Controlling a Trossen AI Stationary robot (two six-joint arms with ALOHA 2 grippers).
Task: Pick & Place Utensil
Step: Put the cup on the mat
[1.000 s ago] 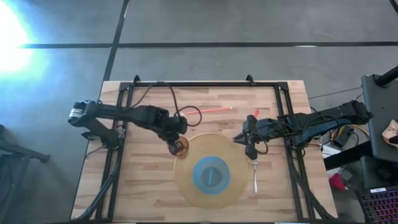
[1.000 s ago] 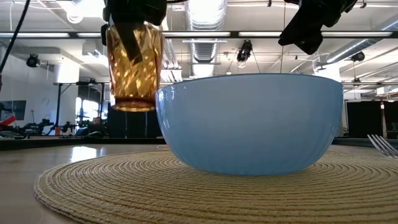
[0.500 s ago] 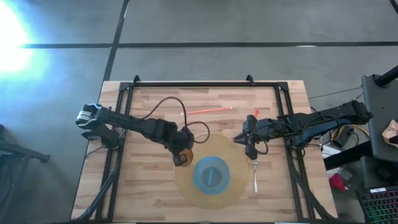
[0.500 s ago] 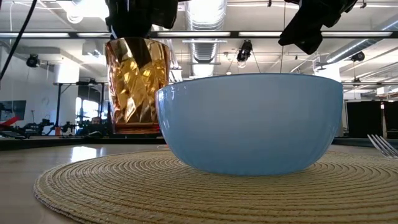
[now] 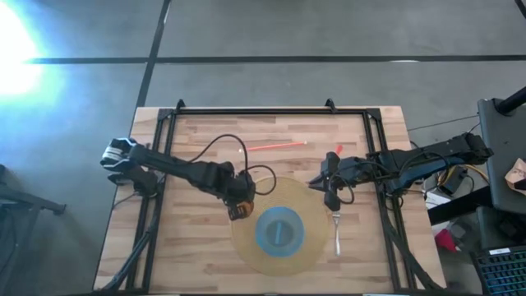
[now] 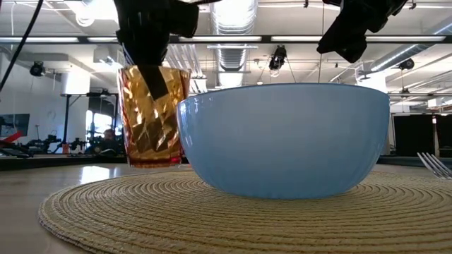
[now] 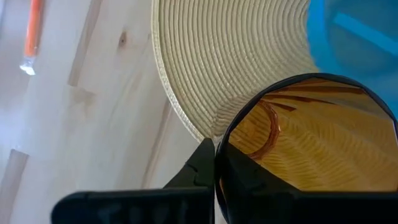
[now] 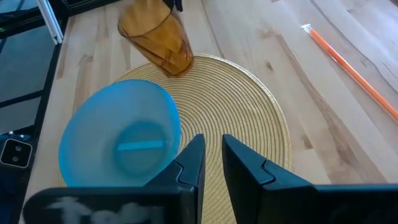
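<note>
A: Where is the utensil right now?

B: The fork [image 5: 337,233] lies flat on the wooden surface [image 5: 189,247], just beside the right edge of the round woven placemat [image 5: 246,238]. In the low view only its tines [image 6: 438,164] peek in at the right edge. Nothing is holding it.

A: And the right gripper [image 5: 328,191]?

B: It hangs above the surface near the placemat's upper right rim, just beyond the fork's tine end and clear of it. Its fingers [image 8: 193,163] stand close together with a narrow gap between them, and nothing sits in that gap.

A: What is the left gripper [image 5: 239,205] doing?

B: Its fingers are pinching the amber glass [image 6: 154,116] by the rim (one finger [image 6: 150,76] runs down inside the glass wall). The glass is tilted slightly, at the placemat's upper left edge, just beside the blue bowl [image 5: 279,230]. I cannot tell whether its base touches the mat.

A: Anything else on the surface?

B: An orange straw [image 5: 275,146] lies well behind the placemat, and the bowl sits in the placemat's middle.
</note>
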